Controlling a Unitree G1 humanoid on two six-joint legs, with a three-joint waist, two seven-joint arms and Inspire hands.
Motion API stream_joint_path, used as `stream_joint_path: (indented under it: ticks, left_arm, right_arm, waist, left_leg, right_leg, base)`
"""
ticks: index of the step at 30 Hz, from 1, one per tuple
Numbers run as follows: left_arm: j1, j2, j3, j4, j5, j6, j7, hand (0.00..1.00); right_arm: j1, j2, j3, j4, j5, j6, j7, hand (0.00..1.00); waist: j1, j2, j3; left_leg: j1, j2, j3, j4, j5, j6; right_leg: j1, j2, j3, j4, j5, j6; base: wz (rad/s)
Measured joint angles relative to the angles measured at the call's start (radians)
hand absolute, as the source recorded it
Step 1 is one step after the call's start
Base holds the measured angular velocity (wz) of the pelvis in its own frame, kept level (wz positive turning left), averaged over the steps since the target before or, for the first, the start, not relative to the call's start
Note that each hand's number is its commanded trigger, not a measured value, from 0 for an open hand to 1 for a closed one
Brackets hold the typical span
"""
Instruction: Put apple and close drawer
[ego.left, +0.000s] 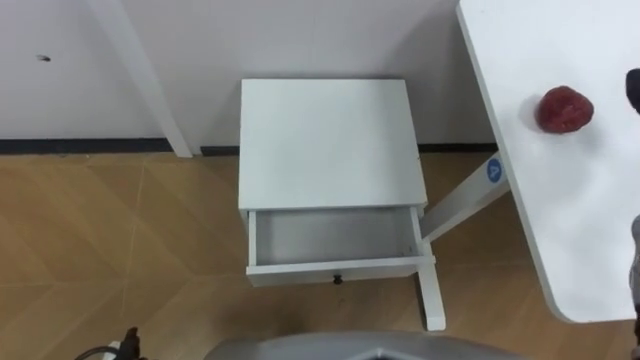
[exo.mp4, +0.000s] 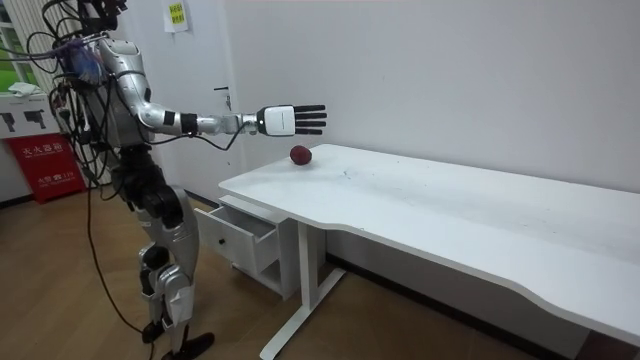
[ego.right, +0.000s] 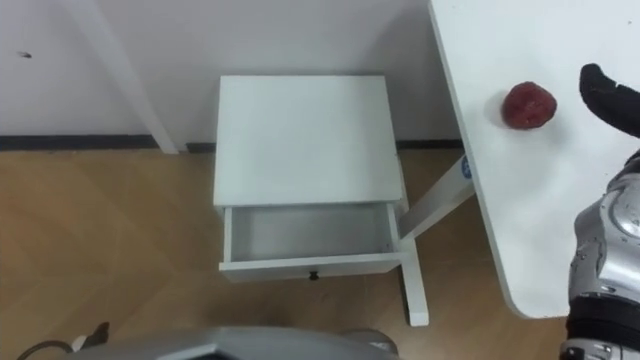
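Note:
A dark red apple (ego.right: 528, 105) lies on the white table (ego.right: 520, 220) near its edge, to the right of the cabinet. My right hand (exo.mp4: 285, 120) is stretched out over the table with straight fingers, open and holding nothing. It hovers just beside and above the apple (exo.mp4: 301, 155) without touching it. In the right eye view the right hand (ego.right: 612, 100) shows a little to the right of the apple. The small white cabinet (ego.left: 328, 140) stands against the wall, and its drawer (ego.left: 340, 270) is pulled out towards me with nothing inside.
I stand on the wooden floor facing the cabinet, with the table on my right. The table's white leg (ego.left: 432, 290) stands close to the drawer's right corner. A white door frame stands in the wall at the left.

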Motion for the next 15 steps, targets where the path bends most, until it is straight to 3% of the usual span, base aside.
stream_joint_path:
  ticks: [10, 15]
  left_arm:
    - [-0.001, 0.008, 0.031, -0.015, 0.02, 0.017, -0.033, 0.0]
    - [0.001, 0.036, 0.031, -0.035, 0.021, 0.02, -0.043, 0.0]
  right_arm:
    - [-0.024, -0.03, 0.001, 0.073, 0.003, 0.013, 0.094, 0.0]
    - [-0.039, -0.055, 0.021, 0.103, 0.0, 0.032, 0.152, 0.0]
  waist:
    - [0.022, 0.002, -0.0035]
    - [0.025, -0.008, -0.0055]
  left_leg:
    - [0.0, 0.001, -0.002, 0.007, 0.0, 0.0]
    - [-0.001, 0.002, -0.004, 0.013, 0.001, -0.001]
  right_leg:
    - [0.001, -0.001, -0.002, -0.001, 0.0, 0.0]
    - [0.003, -0.001, -0.003, -0.001, 0.0, 0.0]
  base:
    - [0.01]
    - [0.0]
